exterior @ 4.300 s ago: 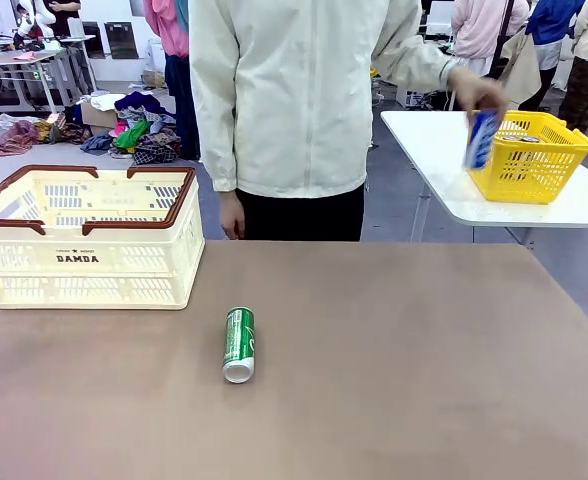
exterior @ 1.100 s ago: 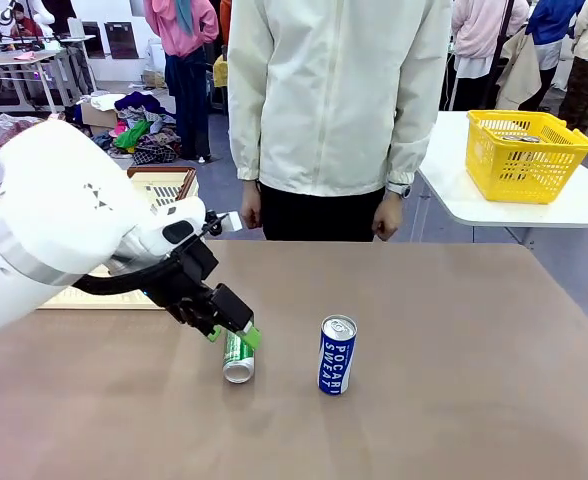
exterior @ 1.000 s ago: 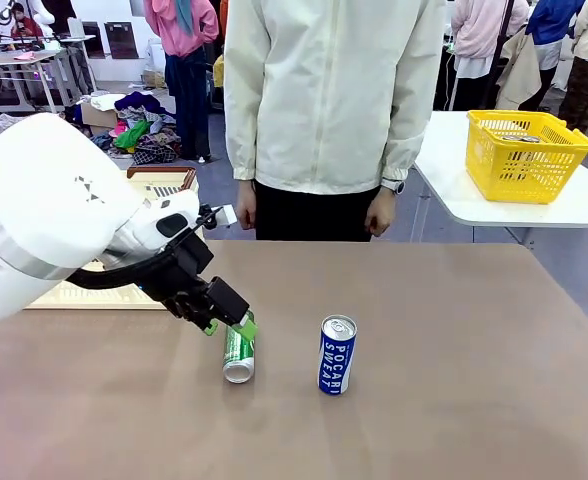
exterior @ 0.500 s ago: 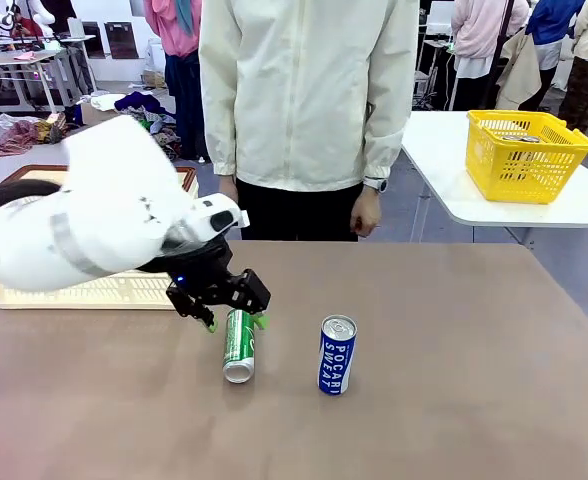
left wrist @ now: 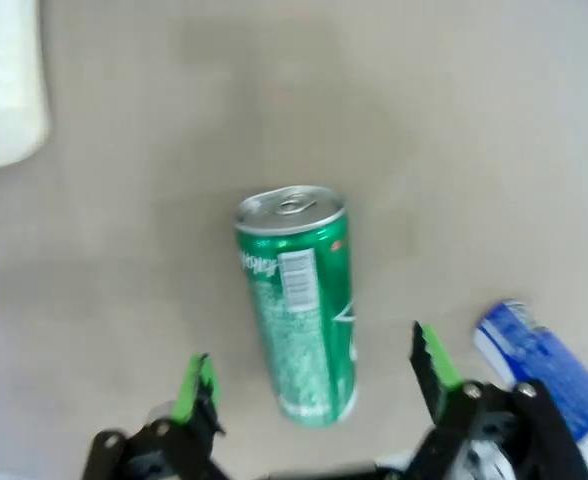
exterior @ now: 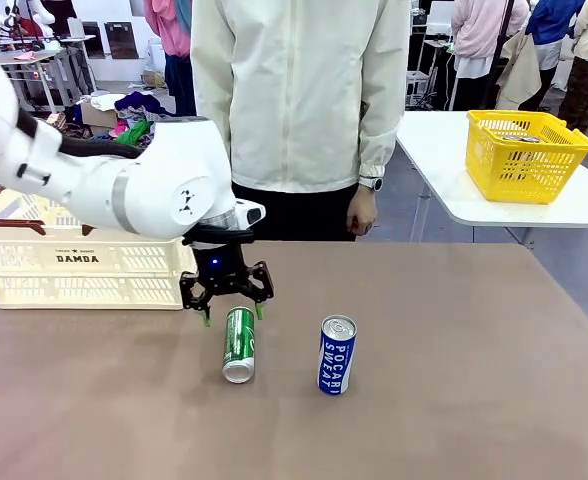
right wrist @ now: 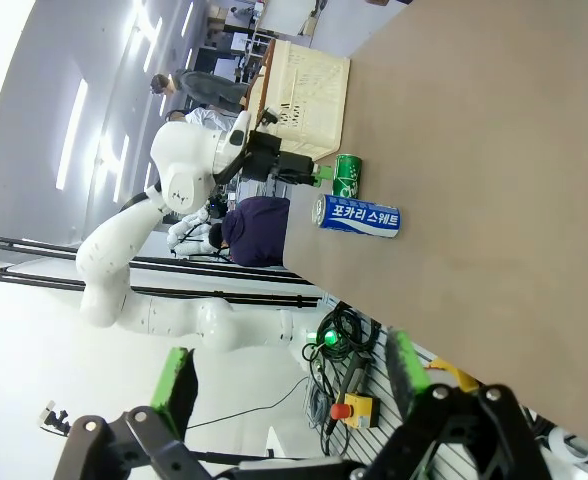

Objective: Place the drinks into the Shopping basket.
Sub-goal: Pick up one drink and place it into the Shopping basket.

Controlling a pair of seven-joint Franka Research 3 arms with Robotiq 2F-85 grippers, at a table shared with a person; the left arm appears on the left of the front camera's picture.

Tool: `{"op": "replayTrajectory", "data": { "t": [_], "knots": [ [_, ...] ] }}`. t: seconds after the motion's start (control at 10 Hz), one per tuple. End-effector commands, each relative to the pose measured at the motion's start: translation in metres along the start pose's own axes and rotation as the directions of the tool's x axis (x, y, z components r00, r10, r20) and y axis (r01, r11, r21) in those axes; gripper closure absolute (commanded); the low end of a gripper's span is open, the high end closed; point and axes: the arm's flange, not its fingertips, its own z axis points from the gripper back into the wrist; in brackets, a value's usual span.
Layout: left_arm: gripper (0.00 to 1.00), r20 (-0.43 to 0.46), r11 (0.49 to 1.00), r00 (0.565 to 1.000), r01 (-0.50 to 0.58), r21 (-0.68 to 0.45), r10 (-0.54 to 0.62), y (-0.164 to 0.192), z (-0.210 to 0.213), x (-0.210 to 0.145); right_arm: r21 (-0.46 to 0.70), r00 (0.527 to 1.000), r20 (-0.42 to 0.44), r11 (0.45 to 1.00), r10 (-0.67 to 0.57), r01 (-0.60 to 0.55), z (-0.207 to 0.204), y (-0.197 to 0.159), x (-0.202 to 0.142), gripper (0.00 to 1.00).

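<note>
Green can (exterior: 239, 344): lying on its side on the brown table (exterior: 454, 400), left of centre, long axis running roughly from the robot's side to the person's side, silver end facing the robot.

Left gripper (exterior: 232, 315): pointing straight down over the can's near end, the end toward the robot. Jaws wide apart, one green pad on each side of that end. In the left wrist view the can's lower end lies between the two fingers with bare table showing on both sides, so the pads are not touching it. The pull-tab end points away from the gripper. Nothing is clamped. The fingertips are above table height.

Blue can (exterior: 337, 355): upright, "Pocari Sweat" lettering readable, just to the right of the green can and apart from it, outside the left gripper's span.

Shopping basket (exterior: 74, 262): cream, "DAMDA" label, at the table's far left, partly behind the left arm, well apart from both cans. Neither can is in it.

Right gripper (right wrist: 292, 378): jaws apart, nothing between them, hanging off the table's right side, far from both cans.

Person (exterior: 294, 100): standing at the far edge in a pale jacket, one hand (exterior: 361, 212) hanging at the side, touching nothing.

Yellow basket (exterior: 524, 150): on a white side table (exterior: 444, 160) behind, at right
</note>
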Motion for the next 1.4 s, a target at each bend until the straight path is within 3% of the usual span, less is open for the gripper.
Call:
{"op": "replayTrajectory", "data": {
  "t": [0.0, 0.9, 1.2, 1.3],
  "knots": [
    [0.00, -0.050, 0.999, 0.999, 0.003, -0.036, -0.005, -0.009, 0.002, 0.014, 0.011, 1.000, 0.015, 1.000, -0.007, 0.007, 0.000, 0.006, 0.003, 0.00],
    [0.00, -0.180, 0.996, 0.983, 0.002, 0.086, 0.014, -0.010, -0.053, 0.016, 0.011, 1.000, 0.015, 1.000, -0.007, 0.007, 0.000, 0.006, 0.003, 0.00],
    [0.00, -0.187, 0.997, 0.982, 0.010, 0.073, 0.004, -0.007, -0.057, 0.019, 0.011, 1.000, 0.015, 1.000, -0.007, 0.007, 0.000, 0.006, 0.003, 0.00],
    [0.52, -0.178, 0.998, 0.984, 0.011, 0.068, 0.001, -0.006, -0.056, 0.020, 0.011, 1.000, 0.015, 1.000, -0.007, 0.007, 0.000, 0.006, 0.003, 0.00]
  ]
}}
